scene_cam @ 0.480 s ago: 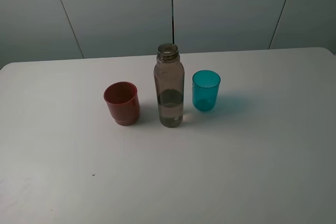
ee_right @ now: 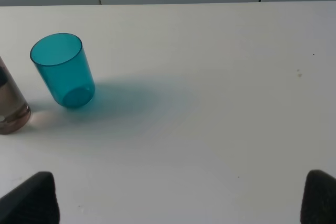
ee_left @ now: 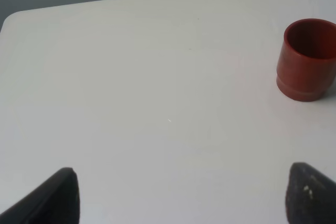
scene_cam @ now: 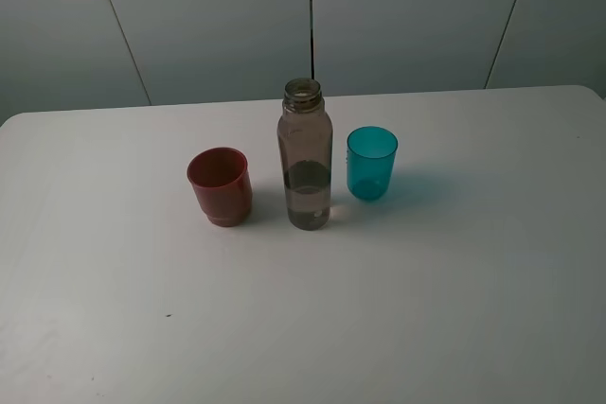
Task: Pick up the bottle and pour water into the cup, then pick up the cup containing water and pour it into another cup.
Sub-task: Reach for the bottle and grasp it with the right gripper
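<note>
Three vessels stand upright in a row on the white table (scene_cam: 445,309), none touching another. Leftmost is the red cup (scene_cam: 219,186), mouth up. At centre is the bottle (scene_cam: 305,163), capless, with clear liquid in its lower part. Just beside it on the right is the teal cup (scene_cam: 371,164), mouth up and set slightly farther back than the bottle. The left gripper (ee_left: 184,198) hangs over bare table with its fingers (ee_left: 55,198) spread wide and nothing between them; the red cup (ee_left: 307,60) stands ahead of it, well apart from both fingers. The right gripper (ee_right: 176,198) is likewise spread wide and empty; the teal cup (ee_right: 63,71) and the bottle's base (ee_right: 10,109) stand ahead of it, clear of its fingers (ee_right: 31,200).
</note>
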### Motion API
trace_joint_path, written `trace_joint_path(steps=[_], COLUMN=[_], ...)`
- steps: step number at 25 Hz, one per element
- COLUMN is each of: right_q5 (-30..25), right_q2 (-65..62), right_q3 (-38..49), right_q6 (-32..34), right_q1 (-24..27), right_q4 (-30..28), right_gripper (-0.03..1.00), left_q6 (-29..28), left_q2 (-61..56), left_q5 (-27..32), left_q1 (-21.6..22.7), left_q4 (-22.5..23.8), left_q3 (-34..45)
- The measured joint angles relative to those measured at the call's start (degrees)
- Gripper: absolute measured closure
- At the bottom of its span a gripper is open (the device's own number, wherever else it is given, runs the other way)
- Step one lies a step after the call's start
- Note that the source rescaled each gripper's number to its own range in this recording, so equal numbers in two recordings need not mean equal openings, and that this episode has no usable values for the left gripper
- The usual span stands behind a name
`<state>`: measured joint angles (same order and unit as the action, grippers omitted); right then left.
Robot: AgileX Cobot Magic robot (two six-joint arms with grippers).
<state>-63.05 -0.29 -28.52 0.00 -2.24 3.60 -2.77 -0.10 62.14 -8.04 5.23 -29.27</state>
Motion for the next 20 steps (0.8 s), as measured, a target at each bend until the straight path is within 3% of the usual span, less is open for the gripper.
trace_joint_path(steps=[17,20], right_q5=[0.0,0.1], right_q2=[0.0,0.0], right_q3=[0.0,0.0], right_q6=[0.0,0.0], right_q1=[0.0,-0.1], right_q4=[0.0,-2.5], right_gripper=[-0.03,-0.03], left_q6=[0.0,0.0], left_q2=[0.0,0.0], left_q5=[0.0,0.0], left_q1=[0.0,0.0], left_q4=[0.0,0.0], left_q3=[0.0,0.0])
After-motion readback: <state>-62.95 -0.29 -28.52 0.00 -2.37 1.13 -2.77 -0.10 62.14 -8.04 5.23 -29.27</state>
